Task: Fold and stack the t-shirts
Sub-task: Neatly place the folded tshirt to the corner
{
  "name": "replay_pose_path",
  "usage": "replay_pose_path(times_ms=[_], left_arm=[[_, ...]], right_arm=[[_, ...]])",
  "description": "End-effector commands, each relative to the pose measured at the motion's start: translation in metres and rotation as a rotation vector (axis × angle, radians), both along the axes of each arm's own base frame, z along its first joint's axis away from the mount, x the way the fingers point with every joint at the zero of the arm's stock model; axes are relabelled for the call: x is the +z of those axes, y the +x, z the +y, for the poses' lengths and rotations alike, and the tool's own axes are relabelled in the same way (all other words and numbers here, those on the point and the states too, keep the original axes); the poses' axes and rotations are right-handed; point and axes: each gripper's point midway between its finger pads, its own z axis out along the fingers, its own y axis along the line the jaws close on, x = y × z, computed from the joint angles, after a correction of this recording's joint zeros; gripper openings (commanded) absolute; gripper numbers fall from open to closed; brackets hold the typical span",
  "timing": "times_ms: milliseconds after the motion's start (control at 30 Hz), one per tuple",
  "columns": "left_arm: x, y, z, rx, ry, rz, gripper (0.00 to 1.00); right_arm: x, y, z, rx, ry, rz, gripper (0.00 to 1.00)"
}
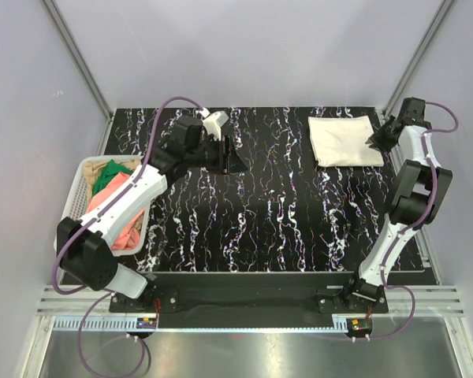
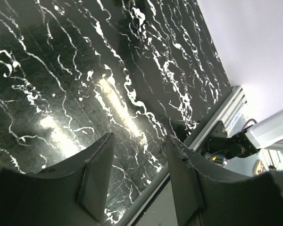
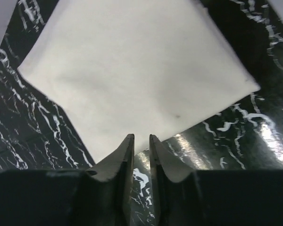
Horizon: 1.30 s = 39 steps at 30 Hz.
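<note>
1. T-shirts first: the cream t-shirt (image 1: pixel 344 140) lies folded flat in a neat square at the far right of the tabletop (image 1: pixel 260 220). The pink t-shirt (image 1: pixel 122 216), green t-shirt (image 1: pixel 109 177) and tan t-shirt (image 1: pixel 118 166) sit bunched in the basket (image 1: pixel 77 189) at the left.
2. My right claw (image 3: pixel 140 137) hovers at the folded cloth's right edge. Its fingers are only slightly apart and seem to have nothing between them, though the wrist view is tight.
3. My left claw (image 2: pixel 139 141) is half open and empty, over bare tabletop toward the far left-centre.
4. Risk: lifting the right claw with a thread or hem caught would drag a layer and undo the fold.
5. Risk: the basket shirts are tangled, so a pinch there may bring up two at once, or tip the light basket.
6. Risk: spreading the next shirt too near the folded square would crowd it or push it askew.
</note>
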Motion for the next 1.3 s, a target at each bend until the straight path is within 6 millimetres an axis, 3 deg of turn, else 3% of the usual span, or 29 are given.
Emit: replay_pose_path(times_ms=[0,67,267,367,633,767,933,1033,1267], left_arm=[[-0.003,0.0,0.005,0.012,0.023,-0.041,0.52],[-0.005,-0.001,0.003,0.001,0.02,-0.029,0.52],[-0.006,-0.002,0.004,0.001,0.02,-0.028,0.52],[-0.008,-0.002,0.002,-0.005,0.02,-0.02,0.52],[-0.012,0.001,0.003,0.003,0.031,-0.02,0.52],[-0.015,0.002,0.001,-0.003,0.03,-0.007,0.52],[-0.017,0.001,0.0,-0.007,0.028,0.002,0.52],[-0.016,0.0,0.001,-0.005,0.031,-0.001,0.52],[-0.018,0.0,0.001,-0.005,0.033,0.0,0.52]], right_arm=[[0.022,0.015,0.04,0.068,0.006,-0.099,0.24],[0.012,0.02,0.067,0.129,0.037,-0.09,0.2],[-0.019,0.037,0.105,0.193,0.097,-0.05,0.13],[-0.035,0.035,0.128,0.242,0.126,-0.019,0.13],[-0.076,0.016,0.141,0.281,0.122,0.065,0.12],[-0.07,0.011,0.14,0.291,0.098,0.059,0.11],[-0.042,0.011,0.137,0.289,0.069,0.009,0.12],[-0.035,0.009,0.141,0.3,0.076,-0.002,0.11],[-0.05,-0.005,0.157,0.338,0.091,0.036,0.11]])
